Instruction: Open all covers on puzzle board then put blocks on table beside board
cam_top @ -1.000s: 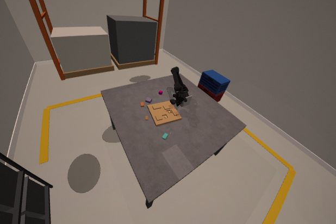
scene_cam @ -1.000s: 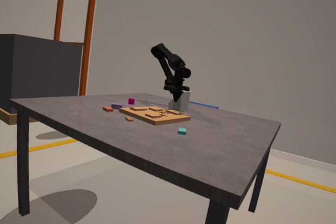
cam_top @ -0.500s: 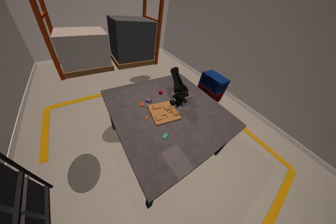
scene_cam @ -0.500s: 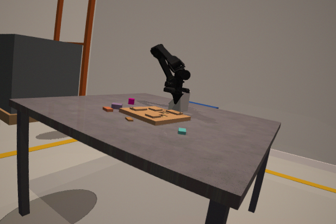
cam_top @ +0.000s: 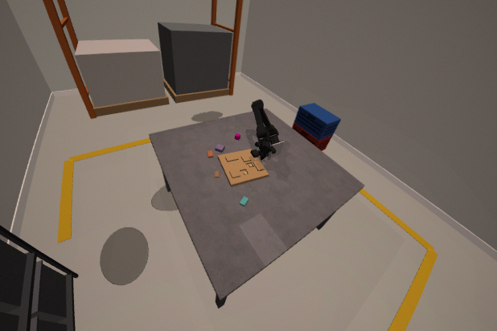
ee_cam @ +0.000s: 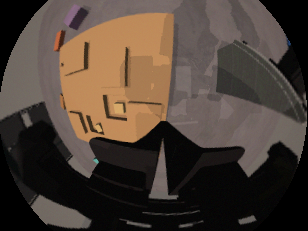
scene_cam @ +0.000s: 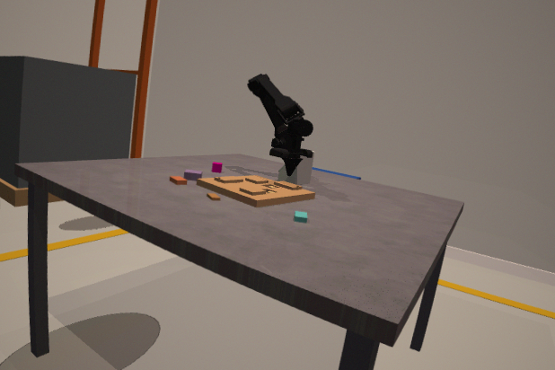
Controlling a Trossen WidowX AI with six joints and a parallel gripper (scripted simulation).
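Right there in front of you, the puzzle board [cam_top: 237,167] [scene_cam: 258,198] [ee_cam: 147,36] lay flat on the desk [cam_top: 306,183] [scene_cam: 314,250] [ee_cam: 197,29], and your hand [cam_top: 262,157] [scene_cam: 291,174] [ee_cam: 163,123] hung point-down by the board's far right corner in the top view, raised off it. The hand was narrow, its fingers drawn together with nothing between them!

Now look around that board: you had the purple block [cam_top: 219,147] [scene_cam: 193,174] [ee_cam: 76,17] just off its upper left corner, the red-orange block [cam_top: 210,153] [scene_cam: 178,180] [ee_cam: 59,40] near that same corner, and the magenta block [cam_top: 237,136] [scene_cam: 216,167] above the board's top edge, well apart from it. The small orange block [cam_top: 216,174] [scene_cam: 213,196] [ee_cam: 62,102] sat near the board's left edge, and the teal block [cam_top: 244,201] [scene_cam: 301,216] [ee_cam: 96,161] lay below its bottom edge, all resting on the desk, clear of the wood.

On the board you saw dark angular outlines and two small pale squares; whether every cover stood open, you couldn't tell. An angular grey piece [scene_cam: 307,169] [ee_cam: 250,81] stood beyond the board, behind your hand in the exterior view.
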